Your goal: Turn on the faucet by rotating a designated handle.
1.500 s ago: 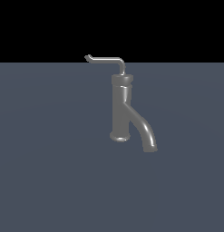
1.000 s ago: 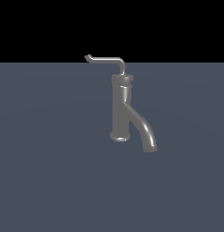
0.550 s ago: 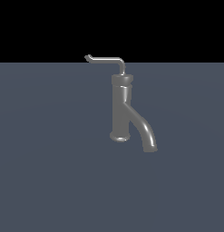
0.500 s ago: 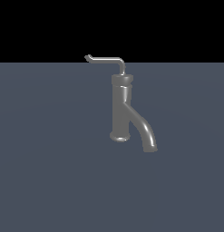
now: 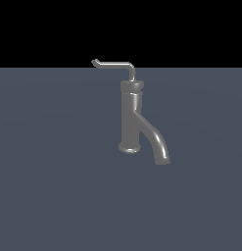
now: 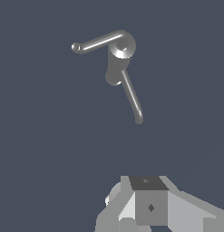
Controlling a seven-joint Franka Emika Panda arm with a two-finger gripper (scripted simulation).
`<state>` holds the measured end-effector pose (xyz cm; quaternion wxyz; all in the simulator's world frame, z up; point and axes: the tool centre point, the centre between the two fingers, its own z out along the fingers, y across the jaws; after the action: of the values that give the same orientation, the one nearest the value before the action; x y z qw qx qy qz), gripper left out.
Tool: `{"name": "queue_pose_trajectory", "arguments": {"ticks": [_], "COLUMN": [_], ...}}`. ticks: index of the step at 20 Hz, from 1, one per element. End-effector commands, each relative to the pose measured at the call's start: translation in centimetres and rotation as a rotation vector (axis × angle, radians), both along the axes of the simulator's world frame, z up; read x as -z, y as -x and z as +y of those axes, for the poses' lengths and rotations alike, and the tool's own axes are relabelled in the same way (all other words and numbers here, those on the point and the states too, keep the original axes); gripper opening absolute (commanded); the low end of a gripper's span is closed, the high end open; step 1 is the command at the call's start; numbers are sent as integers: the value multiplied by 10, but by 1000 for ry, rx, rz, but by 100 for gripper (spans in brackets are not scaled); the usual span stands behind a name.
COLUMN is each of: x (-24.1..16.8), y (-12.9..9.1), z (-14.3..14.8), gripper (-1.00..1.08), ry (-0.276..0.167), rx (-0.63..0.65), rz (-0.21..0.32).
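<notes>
The faucet (image 5: 131, 117) stands upright on the grey floor, its thick spout (image 5: 157, 142) curving down toward the exterior view's right. From its capped top, the thin handle (image 5: 115, 64) bends over and reaches toward the exterior view's left, ending in a small upturned tip. The wrist view looks down on the faucet's cap (image 6: 122, 45), the handle (image 6: 97, 42) and the spout (image 6: 131, 97). My gripper (image 6: 147, 181) shows only as grey blocks at that picture's edge, well apart from the faucet and touching nothing. How its fingers stand is unclear. The exterior view does not show it.
A flat blue-grey floor (image 5: 54, 186) surrounds the faucet on all sides. A black background lies behind it.
</notes>
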<state>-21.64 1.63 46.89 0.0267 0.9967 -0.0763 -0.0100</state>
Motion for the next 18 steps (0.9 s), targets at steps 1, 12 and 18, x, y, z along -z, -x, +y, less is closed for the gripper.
{"name": "queue_pose_trajectory", "arguments": {"ticks": [1,12,18], "x": [4,27,43], "y": [-11,-68,-98], "z": [1,9,14], "gripper": [-100,-100,-100], "ry": [4,15,16], "rx": [51,307,446], "rz": [-4,-23,-34]}}
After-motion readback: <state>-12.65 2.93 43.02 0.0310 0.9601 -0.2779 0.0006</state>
